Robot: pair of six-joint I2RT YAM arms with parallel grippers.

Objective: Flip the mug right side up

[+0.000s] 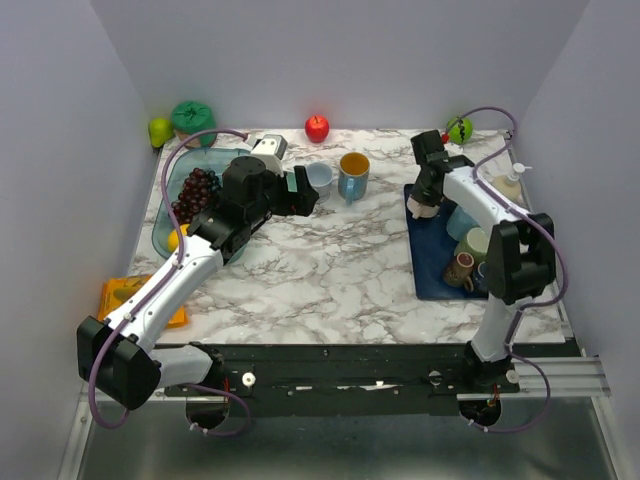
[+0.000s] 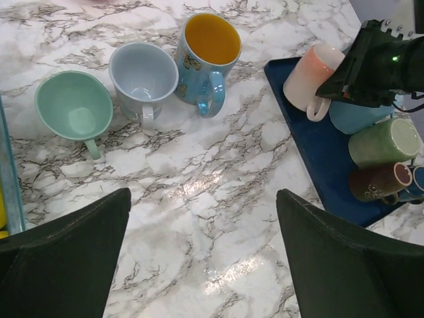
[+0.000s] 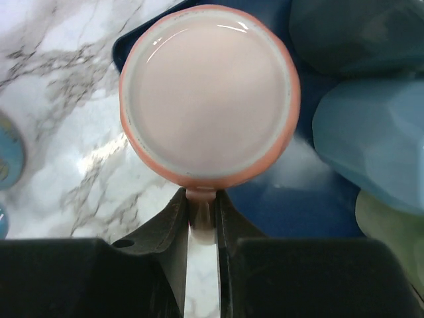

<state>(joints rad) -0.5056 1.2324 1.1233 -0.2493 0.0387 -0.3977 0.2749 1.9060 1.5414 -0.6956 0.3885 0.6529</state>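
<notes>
No legible text, labels or numbers anywhere

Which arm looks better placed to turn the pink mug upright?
Right. The right gripper is shut on the pink mug, by its handle, over the blue tray; the left gripper is open above the marble table.

The setting is a robotics laboratory test cell, identified by plain panel walls (image 1: 350, 50) enclosing a marble-patterned tabletop (image 1: 340, 270) on three sides, a left arm (image 1: 170, 285) and a right arm (image 1: 480, 200) mounted on a black rail (image 1: 350, 362) at its near edge, and fruit-shaped props (image 1: 317, 127) along the rear.
</notes>
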